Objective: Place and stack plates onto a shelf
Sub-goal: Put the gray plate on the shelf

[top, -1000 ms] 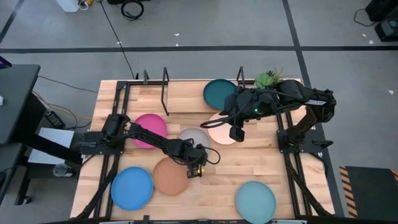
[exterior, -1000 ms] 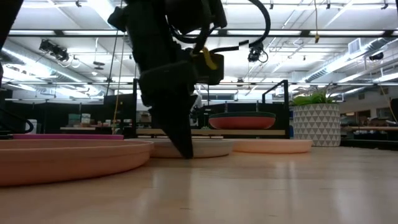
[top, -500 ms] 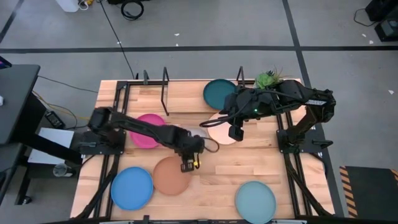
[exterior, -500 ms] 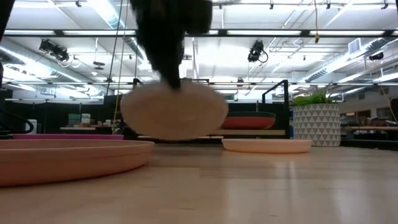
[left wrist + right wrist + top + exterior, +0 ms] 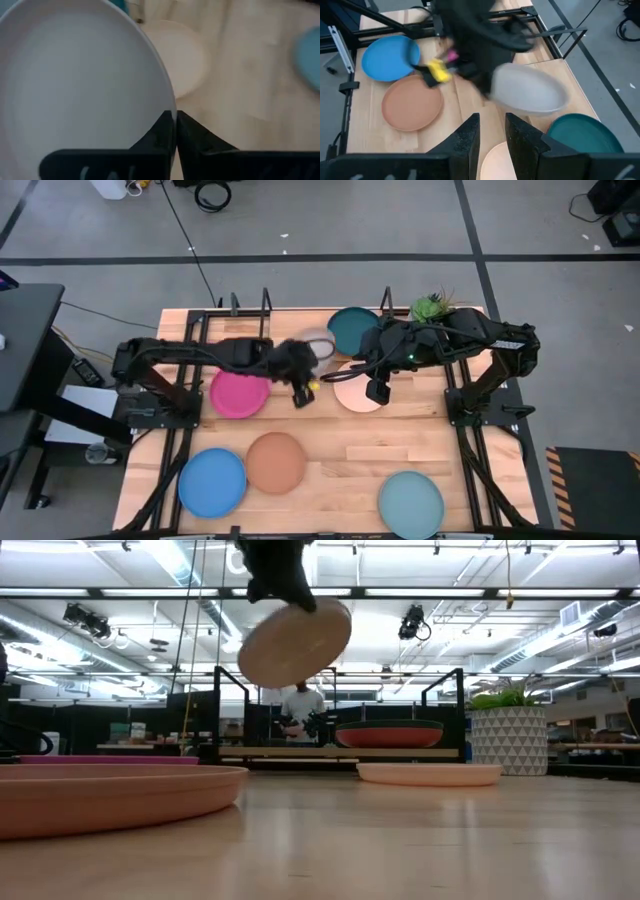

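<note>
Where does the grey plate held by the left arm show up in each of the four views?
High view: grey plate lifted, just left of the dark teal plate, in the left gripper.
Low view: grey plate tilted in the air, upper centre.
Left wrist view: grey plate fills the left half of the picture, fingers shut on its rim.
Right wrist view: grey plate above the dark teal plate.
Shared landmark: the dark teal plate.

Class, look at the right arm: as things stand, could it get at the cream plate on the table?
Probably yes. The right gripper hangs part open well above the cream plate, nothing lying on it; the left gripper carries the grey plate nearby, so crowding is possible.
</note>
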`<action>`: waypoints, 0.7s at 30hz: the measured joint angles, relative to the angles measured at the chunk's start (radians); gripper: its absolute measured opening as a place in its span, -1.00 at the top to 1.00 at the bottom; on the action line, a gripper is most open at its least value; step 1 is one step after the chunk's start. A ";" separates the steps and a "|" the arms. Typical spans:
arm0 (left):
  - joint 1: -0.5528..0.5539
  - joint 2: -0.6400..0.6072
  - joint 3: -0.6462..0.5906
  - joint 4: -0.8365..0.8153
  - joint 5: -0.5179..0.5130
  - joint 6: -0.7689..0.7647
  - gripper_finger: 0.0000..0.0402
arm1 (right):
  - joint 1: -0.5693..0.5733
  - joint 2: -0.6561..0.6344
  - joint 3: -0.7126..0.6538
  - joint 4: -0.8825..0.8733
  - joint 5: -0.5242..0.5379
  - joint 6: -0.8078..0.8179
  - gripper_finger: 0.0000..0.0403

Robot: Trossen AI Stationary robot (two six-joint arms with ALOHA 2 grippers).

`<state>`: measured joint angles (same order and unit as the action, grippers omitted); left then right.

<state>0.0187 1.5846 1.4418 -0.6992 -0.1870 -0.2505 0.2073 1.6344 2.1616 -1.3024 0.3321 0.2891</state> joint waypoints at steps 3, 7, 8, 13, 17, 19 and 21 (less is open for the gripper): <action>0.071 0.031 -0.018 0.011 -0.010 0.066 0.92 | 0.000 0.000 0.000 0.008 0.000 0.008 0.51; 0.163 0.082 -0.064 0.005 -0.015 0.132 0.92 | 0.000 0.000 0.000 0.008 0.000 0.040 0.51; 0.182 0.090 -0.073 0.015 -0.021 0.149 0.92 | 0.000 0.000 0.000 0.008 0.002 0.048 0.51; 0.254 0.143 -0.096 0.037 -0.023 0.220 0.92 | 0.000 0.000 0.000 0.008 0.016 0.082 0.51; 0.285 0.183 -0.096 0.060 -0.018 0.257 0.92 | 0.000 0.000 0.000 0.010 0.025 0.106 0.51; 0.293 0.208 -0.096 0.064 -0.003 0.258 0.89 | 0.000 0.000 0.000 0.018 0.034 0.114 0.51; 0.297 0.230 -0.096 0.066 0.003 0.251 0.85 | 0.000 0.000 0.000 0.027 0.041 0.123 0.51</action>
<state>0.3156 1.8145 1.3460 -0.6329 -0.1841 0.0004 0.2073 1.6344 2.1616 -1.2749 0.3731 0.4119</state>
